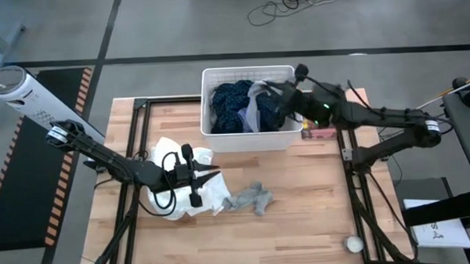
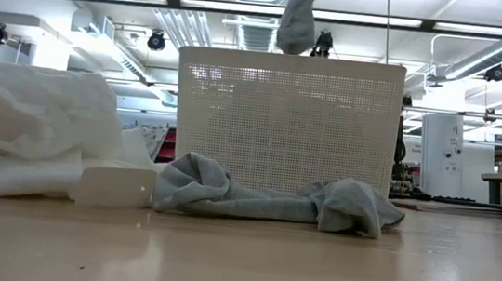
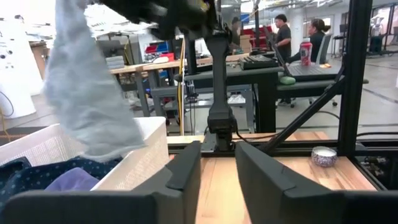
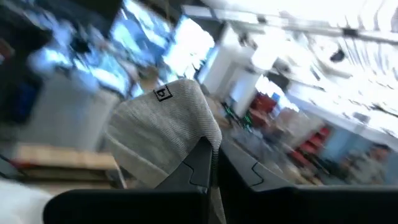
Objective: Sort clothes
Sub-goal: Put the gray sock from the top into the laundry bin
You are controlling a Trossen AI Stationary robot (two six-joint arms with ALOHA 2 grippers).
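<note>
Our right tool [image 1: 274, 90] hangs over the white basket [image 1: 247, 139] at the far side of the counter [image 1: 315, 192], its fingers [image 4: 202, 163] pressed together on a light grey garment [image 4: 165, 127]. That garment drapes down from the tool into the basket, and in the low view it dangles above the basket's rim. Directly under the tool, inside the basket, we see the dark navy dotted garment [image 1: 230, 105] bunched against the wall on the left arm's side, with a bit of lavender cloth [image 3: 68, 180] beside it.

Our left tool [image 1: 196, 179] hovers over the counter in front of the basket, its fingers [image 3: 183, 171] apart and holding nothing. Beneath and just behind it lies the heap of white garments [image 1: 170, 193], partly covered by the arm. Just beyond its fingertips, toward the right arm, a grey garment [image 1: 251, 199] lies crumpled flat on the wood, touching the edge of the white heap and well short of the basket.

Near the counter's front corner on the right arm's side sits a small round tin [image 1: 352, 243].
</note>
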